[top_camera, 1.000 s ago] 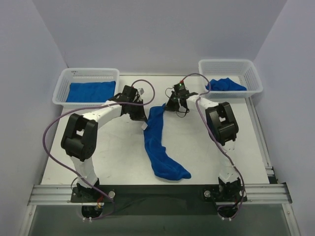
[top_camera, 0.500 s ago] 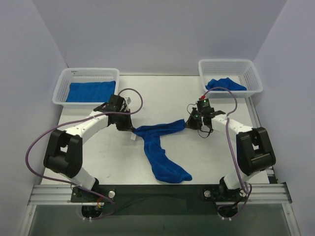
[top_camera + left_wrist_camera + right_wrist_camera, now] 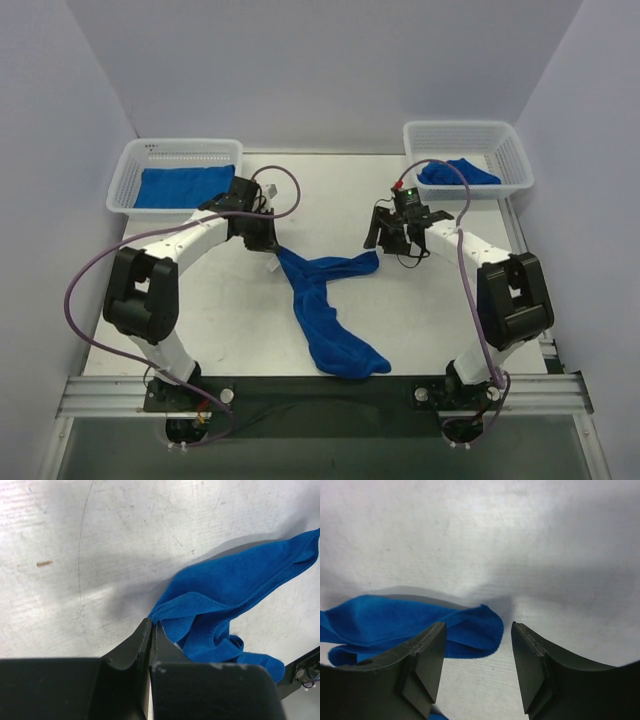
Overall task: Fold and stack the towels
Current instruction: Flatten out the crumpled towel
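Right gripper has let go since half a second ago and risen a little. The cloth end it carried now lies on the table.

Table: white, matte, marked with fine scratches.

Baskets: two white plastic mesh tubs at the far corners. The left basket holds a flat towel. The right basket holds a bunched towel.

Loose towel: royal-blue terry with a soft nap and a stitched hem, rumpled into a long band at mid-table. Its long axis runs from the left gripper diagonally to a rounded heap near the table's front edge. A shorter limb branches right and ends in a rounded fold just below the right gripper, not touching it.

Left gripper: jaws clenched on the hemmed corner of the loose towel, which is raised slightly off the surface there.

Right gripper: jaws spread and holding nothing. In its wrist view the dark fingers stand apart over the table, with the end of the blue fold showing between them.
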